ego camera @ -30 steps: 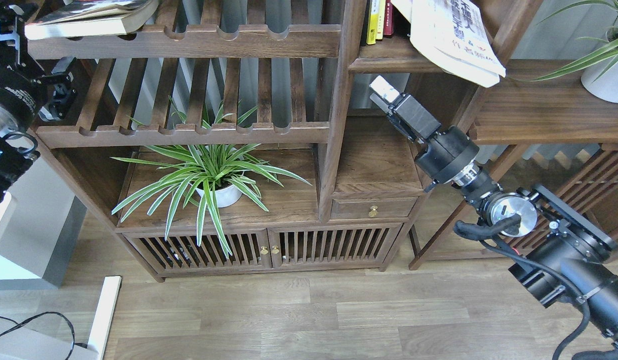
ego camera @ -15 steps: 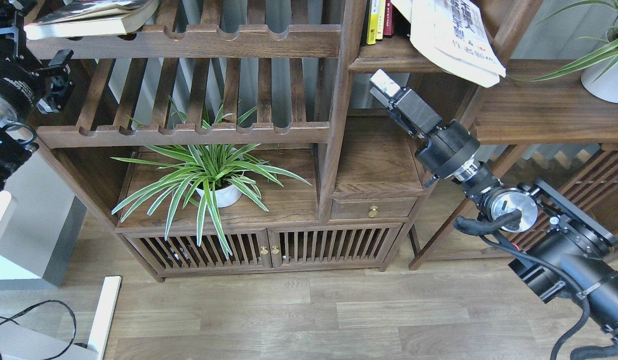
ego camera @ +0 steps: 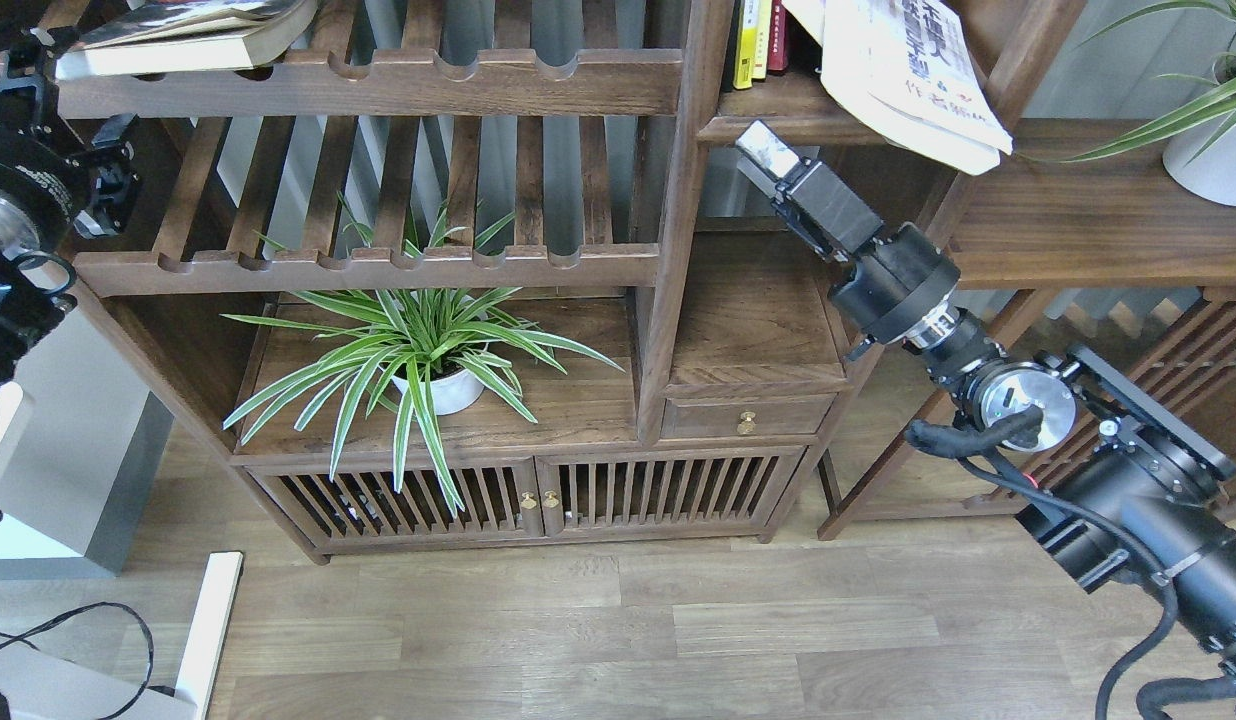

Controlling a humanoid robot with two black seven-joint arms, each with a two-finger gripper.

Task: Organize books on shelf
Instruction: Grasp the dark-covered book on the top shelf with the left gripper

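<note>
A white book with blue Chinese characters (ego camera: pixel 908 70) leans tilted in the dark wooden shelf cubby (ego camera: pixel 778 125), and its lower corner hangs past the front edge. A book with a dark pictured cover (ego camera: pixel 178 35) lies flat on the upper slatted rack at top left. No lavender-white book is in view. My right gripper (ego camera: pixel 763 150) points up and left, just below the cubby's front edge and left of the white book; nothing shows in it and its fingers cannot be told apart. My left gripper (ego camera: pixel 23 65) is dark, at the left edge beside the dark book.
Slim yellow and red spines (ego camera: pixel 753 40) stand at the left side of the cubby. Slatted racks (ego camera: pixel 378 260) fill the left half of the bookcase. A potted spider plant (ego camera: pixel 428 360) stands below them. Another white pot (ego camera: pixel 1213 150) stands on the right board. A small drawer (ego camera: pixel 746 415) is under my right arm.
My right gripper has risen a little towards the cubby's front edge. My left arm has shifted slightly near the rack. The books have not moved.
</note>
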